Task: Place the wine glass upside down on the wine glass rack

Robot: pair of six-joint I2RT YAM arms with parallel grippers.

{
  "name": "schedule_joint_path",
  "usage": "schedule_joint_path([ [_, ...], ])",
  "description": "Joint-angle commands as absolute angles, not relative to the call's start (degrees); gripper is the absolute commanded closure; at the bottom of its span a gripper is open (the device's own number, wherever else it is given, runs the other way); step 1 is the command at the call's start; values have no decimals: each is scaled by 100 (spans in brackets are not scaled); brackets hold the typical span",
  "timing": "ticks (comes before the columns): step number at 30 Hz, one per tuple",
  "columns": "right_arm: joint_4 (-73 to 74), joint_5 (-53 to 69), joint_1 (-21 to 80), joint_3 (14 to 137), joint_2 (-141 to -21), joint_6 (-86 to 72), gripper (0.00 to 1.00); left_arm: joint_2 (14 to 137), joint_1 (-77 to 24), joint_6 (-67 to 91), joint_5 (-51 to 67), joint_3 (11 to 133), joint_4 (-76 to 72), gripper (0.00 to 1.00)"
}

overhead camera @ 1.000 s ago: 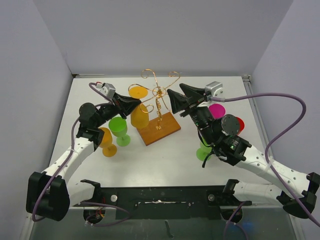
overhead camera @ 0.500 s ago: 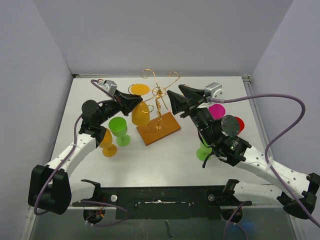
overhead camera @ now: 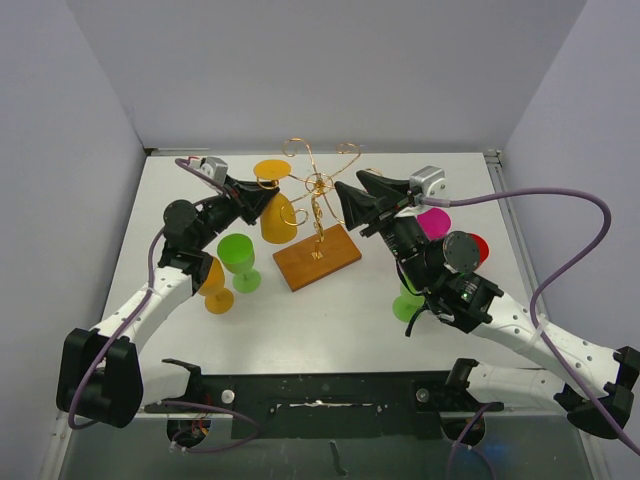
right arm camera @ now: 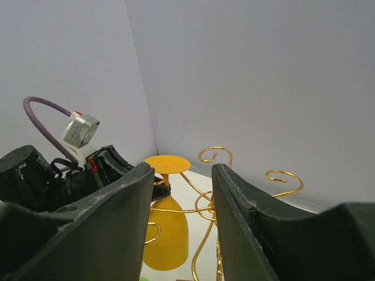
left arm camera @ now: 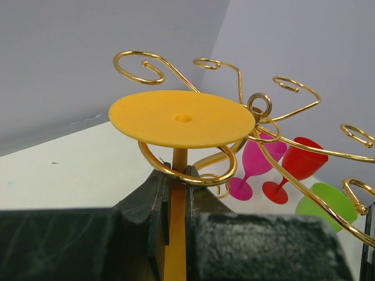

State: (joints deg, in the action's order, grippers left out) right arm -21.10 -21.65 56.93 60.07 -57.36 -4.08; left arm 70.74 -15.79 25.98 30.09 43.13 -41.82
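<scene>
Left jaws: clenched on the stem of the wine glass (overhead camera: 277, 215). In the left wrist view its fingers (left arm camera: 145, 202) press the orange stem from both sides, just under the foot.

Wine glass: orange, held upside down, flat round foot (left arm camera: 181, 119) on top and bowl (right arm camera: 167, 240) hanging below, clear of the bench (overhead camera: 340, 320). It sits on the left side of the wine glass rack (overhead camera: 318, 185). One curled gold arm (left arm camera: 193, 182) loops round the stem right beneath the foot. I cannot tell whether the foot rests on the wire or hangs just above it.

Rack: gold wire arms spread from the central stem, standing on a brown wooden base (overhead camera: 316, 257) near the middle of the bench.

Right jaws: released, standing apart with nothing between them, up beside the rack's right side and pointed at the wire arms. The right wrist view looks through the gap at the orange glass and the left arm behind it.

Also on the bench:
- Left of the base: a green glass (overhead camera: 238, 257) upright, and another orange glass (overhead camera: 214, 285) partly behind the left arm.
- Right: a pink glass (left arm camera: 258, 161) and a red glass (left arm camera: 296, 167) side by side.
- A second green glass (overhead camera: 407, 303), mostly hidden under the right arm.
</scene>
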Motion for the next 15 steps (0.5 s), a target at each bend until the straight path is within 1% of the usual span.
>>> schedule_joint_path([
  [1, -2479, -2071, 5655, 6038, -5582, -482, 55, 6978, -1580, 2604, 2708, 4524, -4649, 100],
  [7, -2461, -2079, 5647, 6038, -5568, -499, 55, 6715, -1590, 2540, 2200, 4200, -4819, 100],
  [15, -2445, -2062, 5643, 6039, -5552, -537, 55, 6535, -1588, 2514, 2314, 3920, -5097, 100],
])
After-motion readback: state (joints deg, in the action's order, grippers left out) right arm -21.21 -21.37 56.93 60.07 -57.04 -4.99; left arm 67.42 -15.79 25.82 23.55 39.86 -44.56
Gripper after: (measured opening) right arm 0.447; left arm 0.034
